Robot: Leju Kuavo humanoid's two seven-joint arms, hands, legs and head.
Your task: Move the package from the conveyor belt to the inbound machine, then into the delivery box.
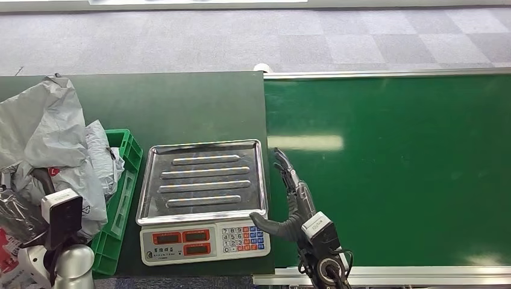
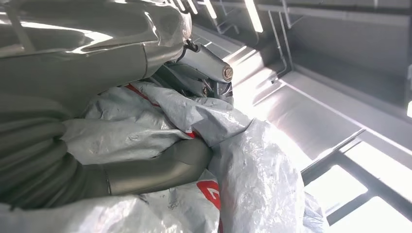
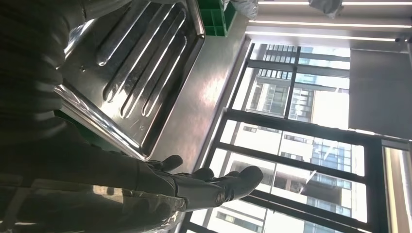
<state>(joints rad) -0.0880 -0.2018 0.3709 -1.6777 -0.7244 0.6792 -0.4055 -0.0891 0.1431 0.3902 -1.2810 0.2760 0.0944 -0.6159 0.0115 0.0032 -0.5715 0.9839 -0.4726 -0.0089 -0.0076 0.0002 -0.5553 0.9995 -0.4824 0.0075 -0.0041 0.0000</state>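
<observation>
At far left of the head view, the left hand (image 2: 145, 167) grips a crumpled grey plastic package (image 1: 45, 129) above the green crate (image 1: 123, 180), probably for dropping in. Centre, the scale (image 1: 205, 201) sits bare. Right, the right hand (image 1: 289, 192) hovers, fingers spread, holding nothing.

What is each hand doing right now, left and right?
Left hand: grips a crinkled grey plastic mailer package.
Right hand: open, holding nothing, fingers extended beside the steel scale tray.
</observation>
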